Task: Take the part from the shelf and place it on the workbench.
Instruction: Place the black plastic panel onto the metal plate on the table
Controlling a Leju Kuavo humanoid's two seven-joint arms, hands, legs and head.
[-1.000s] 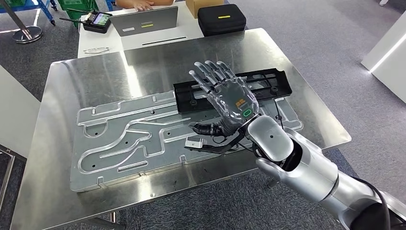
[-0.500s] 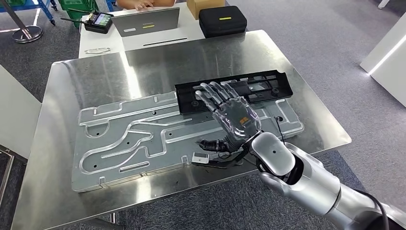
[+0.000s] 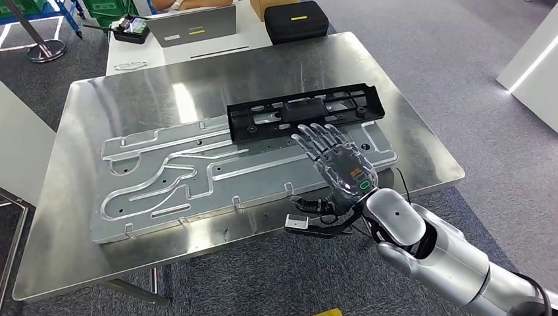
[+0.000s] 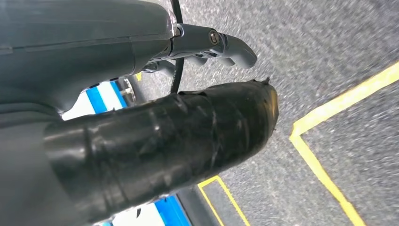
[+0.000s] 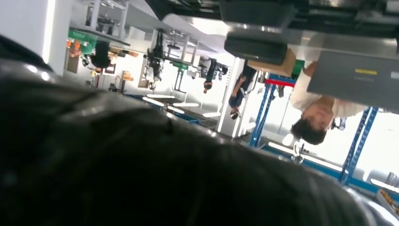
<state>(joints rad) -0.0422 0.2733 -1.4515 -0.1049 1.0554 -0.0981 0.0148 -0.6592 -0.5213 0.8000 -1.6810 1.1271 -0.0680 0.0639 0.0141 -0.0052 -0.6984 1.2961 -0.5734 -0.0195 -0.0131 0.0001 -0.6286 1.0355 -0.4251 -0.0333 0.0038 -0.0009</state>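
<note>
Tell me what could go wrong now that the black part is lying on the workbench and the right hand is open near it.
The right hand hovers open with its fingers just short of the black part, so a forward drift could nudge it. The part lies partly across the grooved metal plate, so a bump might shift or tip it. The cables under the wrist hang at the workbench near edge and could snag there.
</note>
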